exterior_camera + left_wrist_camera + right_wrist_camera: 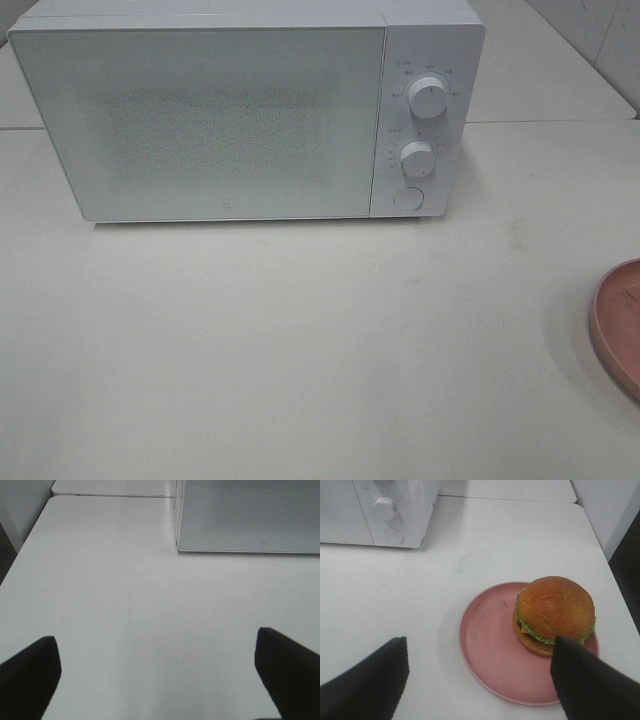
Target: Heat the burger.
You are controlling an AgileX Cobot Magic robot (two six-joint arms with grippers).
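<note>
One burger [554, 615] is what I must heat, and it sits toward one side of the pink plate [487, 645], not in the middle, so bare plate shows beside it. The plate lies on the tabletop [485, 545], off to my right and a little in front of the microwave [240, 110] — in the high view only its rim [615, 325] shows at the right edge. My right hand [477, 677] hovers above it with the fingers spread wide and holding nothing; I judge it waits there to come down on the bun. My left hand [160, 675] is also wide open and empty, over bare tabletop near the microwave's left front corner. The door is closed — I think it must be opened first, maybe with the round button [408, 198] under the two knobs.
</note>
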